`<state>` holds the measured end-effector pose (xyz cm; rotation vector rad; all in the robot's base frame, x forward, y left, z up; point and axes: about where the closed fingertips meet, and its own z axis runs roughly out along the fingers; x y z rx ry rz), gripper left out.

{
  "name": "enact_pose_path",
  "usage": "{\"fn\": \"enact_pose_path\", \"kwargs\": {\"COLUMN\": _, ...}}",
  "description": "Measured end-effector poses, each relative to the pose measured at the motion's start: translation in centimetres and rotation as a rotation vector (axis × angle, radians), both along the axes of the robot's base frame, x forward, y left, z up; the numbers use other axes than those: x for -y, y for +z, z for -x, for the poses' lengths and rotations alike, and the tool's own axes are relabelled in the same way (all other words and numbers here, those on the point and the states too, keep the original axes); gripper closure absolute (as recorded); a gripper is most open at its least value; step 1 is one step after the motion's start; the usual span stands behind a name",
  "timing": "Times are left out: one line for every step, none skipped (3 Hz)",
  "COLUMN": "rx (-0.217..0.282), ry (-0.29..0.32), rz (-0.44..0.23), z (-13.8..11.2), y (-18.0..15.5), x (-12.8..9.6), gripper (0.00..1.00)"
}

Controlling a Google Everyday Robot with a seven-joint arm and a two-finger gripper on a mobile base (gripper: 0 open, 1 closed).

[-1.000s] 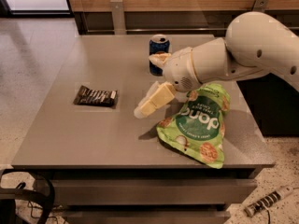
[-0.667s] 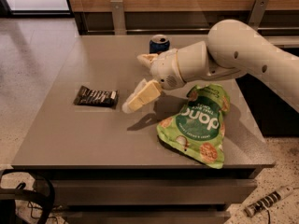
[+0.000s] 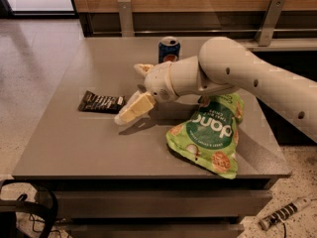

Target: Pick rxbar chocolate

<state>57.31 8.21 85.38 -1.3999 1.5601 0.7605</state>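
The rxbar chocolate (image 3: 100, 102) is a small flat dark wrapper with white lettering, lying on the grey table (image 3: 89, 148) at the left. My gripper (image 3: 129, 93) hangs just right of the bar's right end, low over the table. It is open and empty. Its lower cream finger (image 3: 133, 109) points down-left, almost reaching the bar's right end. The upper finger (image 3: 143, 68) sits farther back. The white arm reaches in from the right.
A blue soda can (image 3: 169, 49) stands at the back of the table, behind the wrist. A large green chip bag (image 3: 210, 133) lies at the right under the arm. A wooden wall with a metal rail runs behind the table.
The arm has swung left across the table, away from the green bag, bringing the open gripper close to the bar's right end. The bar, can and bag have not moved.
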Motion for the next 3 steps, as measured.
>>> {"fn": "enact_pose_path", "kwargs": {"rx": 0.008, "ry": -0.014, "rz": 0.012, "z": 0.1, "y": -1.6, "x": -1.1, "gripper": 0.00}}
{"fn": "enact_pose_path", "kwargs": {"rx": -0.004, "ry": -0.012, "rz": 0.003, "z": -0.5, "y": -3.5, "x": -2.2, "gripper": 0.00}}
{"fn": "enact_pose_path", "kwargs": {"rx": -0.022, "ry": 0.005, "rz": -0.018, "z": -1.1, "y": -5.1, "x": -3.5, "gripper": 0.16}}
